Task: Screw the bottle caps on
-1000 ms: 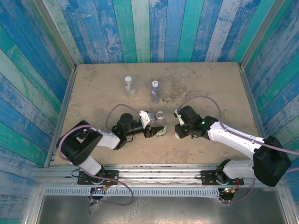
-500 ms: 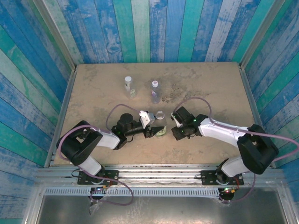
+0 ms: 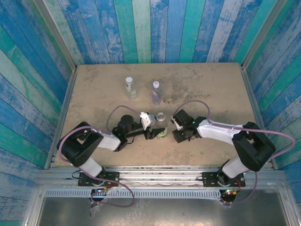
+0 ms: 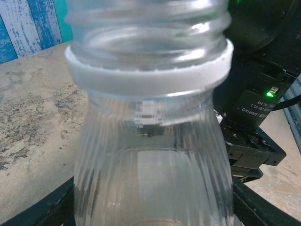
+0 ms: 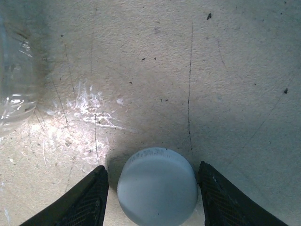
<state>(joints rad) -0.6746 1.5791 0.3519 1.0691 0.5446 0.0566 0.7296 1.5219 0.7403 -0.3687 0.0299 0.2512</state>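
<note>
White plastic lay within reach. From above, the left gripper (image 3: 154, 133) clamped the uncapped green-labelled bottle (image 3: 161, 117) upright on the sandy table (image 3: 211, 89), with the right gripper (image 3: 178, 133) low just beside it. At the left wrist, the bottle's threaded neck stood bare, dark fingers (image 4: 51, 212) pressed to its sides. At the right wrist, a white cap (image 5: 157, 186) lay flat on the table between spread fingers (image 5: 84, 200), neither touching it. Closing off-centre could squirt the cap sideways, and a tilted pick-up risked cross-threading.
</note>
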